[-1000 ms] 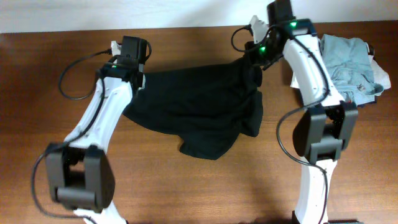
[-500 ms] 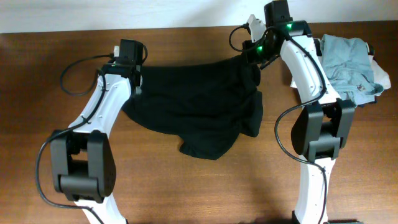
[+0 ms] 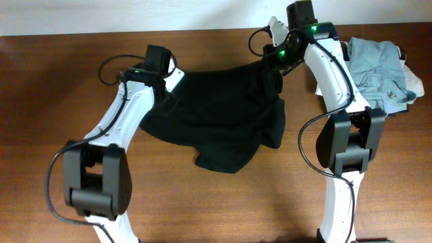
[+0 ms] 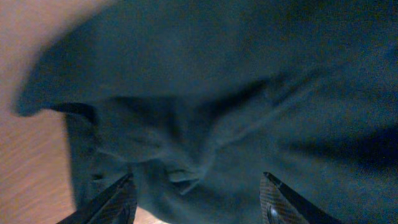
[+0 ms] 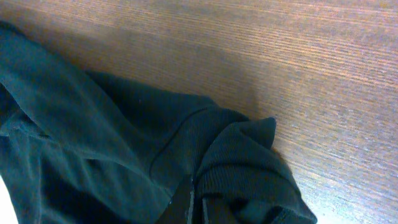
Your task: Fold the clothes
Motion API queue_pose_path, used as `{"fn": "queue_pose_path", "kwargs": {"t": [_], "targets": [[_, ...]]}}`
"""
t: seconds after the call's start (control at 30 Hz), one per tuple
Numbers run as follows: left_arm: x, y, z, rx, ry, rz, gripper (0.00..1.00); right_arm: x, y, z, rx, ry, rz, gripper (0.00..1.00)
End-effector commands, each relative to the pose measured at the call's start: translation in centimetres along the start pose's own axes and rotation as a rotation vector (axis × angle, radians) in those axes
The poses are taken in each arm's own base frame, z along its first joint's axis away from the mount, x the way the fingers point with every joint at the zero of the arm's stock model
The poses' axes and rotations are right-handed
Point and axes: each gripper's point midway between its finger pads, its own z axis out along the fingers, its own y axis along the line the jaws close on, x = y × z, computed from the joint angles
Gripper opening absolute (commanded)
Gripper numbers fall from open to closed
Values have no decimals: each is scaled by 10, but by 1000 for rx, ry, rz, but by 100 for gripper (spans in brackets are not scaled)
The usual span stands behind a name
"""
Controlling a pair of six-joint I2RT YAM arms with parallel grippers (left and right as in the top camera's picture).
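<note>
The clothes [image 3: 216, 115] are one black top, lying crumpled across the middle of the wooden table [image 3: 54, 101]. My left gripper [image 3: 173, 82] hovers over its upper left part, open. In the left wrist view the fingers [image 4: 121, 202] stand wide apart with black fabric [image 4: 236, 93] below them and nothing between them. My left gripper [image 4: 198, 180] holds nothing. At the top's upper right corner my right gripper [image 3: 275, 64] is shut on a ribbed edge of the clothes [image 5: 93, 143]. The right wrist view shows that gripper [image 5: 196, 199] pinching the fabric.
A pile with a light grey-blue garment [image 3: 381, 67] and a white one [image 3: 413, 84] lies at the table's right rear edge, behind the right arm. Both arm bases stand near the front. Bare wood shows left of the left arm.
My left gripper has opened, letting go of the top's left edge, and moved right over the fabric. The right gripper has barely moved, holding its corner.
</note>
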Motion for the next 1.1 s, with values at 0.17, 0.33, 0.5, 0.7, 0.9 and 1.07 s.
{"fn": "queue_pose_path", "kwargs": {"t": [0.17, 0.33, 0.5, 0.7, 0.9, 1.07], "targets": [[35, -14, 58, 90, 157, 121, 61, -1, -3, -8, 23, -4, -1, 4], [34, -16, 74, 90, 157, 127, 61, 0, -3, -8, 22, -1, 0, 4], [24, -12, 80, 70, 118, 122, 59, 0, -2, -8, 22, 2, 1, 4], [21, -11, 83, 61, 109, 120, 50, 0, -2, -8, 22, 3, 1, 4], [24, -1, 84, 9, 126, 120, 25, 1, -2, -8, 22, 5, 2, 4], [25, 3, 86, 4, 126, 111, 19, 1, -2, -8, 22, 6, 3, 4]]}}
